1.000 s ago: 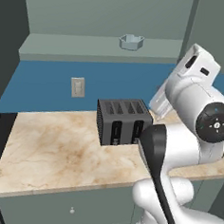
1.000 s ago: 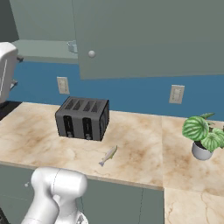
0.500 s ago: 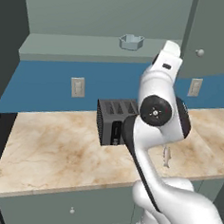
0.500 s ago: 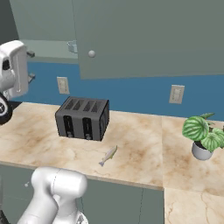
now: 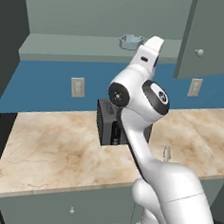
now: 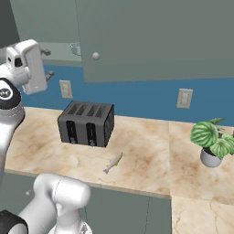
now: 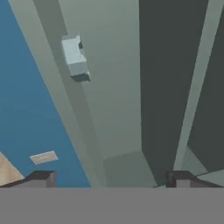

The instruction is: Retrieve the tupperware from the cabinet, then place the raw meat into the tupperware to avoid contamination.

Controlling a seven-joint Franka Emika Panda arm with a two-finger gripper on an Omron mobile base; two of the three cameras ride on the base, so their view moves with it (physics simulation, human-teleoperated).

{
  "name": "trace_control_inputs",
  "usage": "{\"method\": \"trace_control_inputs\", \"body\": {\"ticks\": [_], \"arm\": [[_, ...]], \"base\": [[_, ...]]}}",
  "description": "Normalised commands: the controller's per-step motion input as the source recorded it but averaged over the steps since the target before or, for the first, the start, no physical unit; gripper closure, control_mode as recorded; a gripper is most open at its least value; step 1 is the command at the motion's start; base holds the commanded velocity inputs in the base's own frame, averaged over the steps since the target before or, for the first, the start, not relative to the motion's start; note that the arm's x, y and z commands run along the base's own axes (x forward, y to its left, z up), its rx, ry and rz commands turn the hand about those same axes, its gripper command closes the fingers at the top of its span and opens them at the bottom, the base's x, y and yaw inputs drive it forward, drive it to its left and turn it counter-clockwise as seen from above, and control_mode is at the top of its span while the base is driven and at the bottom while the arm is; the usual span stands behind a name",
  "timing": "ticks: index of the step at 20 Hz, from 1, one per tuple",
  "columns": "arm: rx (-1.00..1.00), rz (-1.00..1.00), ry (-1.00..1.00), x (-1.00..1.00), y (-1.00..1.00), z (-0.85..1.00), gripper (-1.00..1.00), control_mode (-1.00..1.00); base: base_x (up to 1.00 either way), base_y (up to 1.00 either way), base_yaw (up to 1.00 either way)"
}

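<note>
The claw (image 7: 109, 177) is seen in the hand view with its two dark tips set wide apart and nothing between them; it is open and empty, which suits a reach that has not yet arrived. It is raised to the level of the cabinet (image 5: 93, 17), whose door is swung aside so that the shelf lies exposed.

Just ahead of the claw and off to one side, the container (image 7: 75, 57) is seen as a small pale block on the shelf edge; in the left base view the container (image 5: 131, 41) sits on the shelf, just beside the raised hand and apart from it. The reach toward it is judged to be the step in hand; the claw is not yet lined up, so a turn toward the container is judged necessary before any closing.

Well below the claw, the toaster (image 6: 87, 122) stands on the counter (image 6: 146, 146), back near the blue wall. Farther out from the claw, in front of the toaster, the fish (image 6: 113, 162) lies flat on the counter, untouched, since it has no container to go into yet. Farthest off, a potted plant (image 6: 212, 141) is placed at the counter's far end, clear of the work.
</note>
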Motion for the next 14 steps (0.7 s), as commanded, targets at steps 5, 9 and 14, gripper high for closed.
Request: {"method": "trace_control_inputs", "body": {"ticks": [5, 9, 14], "arm": [[0.01, -0.2, 0.0, 0.35, -0.47, 0.0, -1.0, -1.0], [0.04, -0.13, 0.0, 0.16, -0.6, 0.0, -1.0, -1.0], [0.04, -0.14, -0.01, 0.06, -0.63, 0.0, -1.0, -1.0]], "base": [[0.0, 0.0, 0.0], [0.0, 0.0, 0.0], [0.0, 0.0, 0.0]]}}
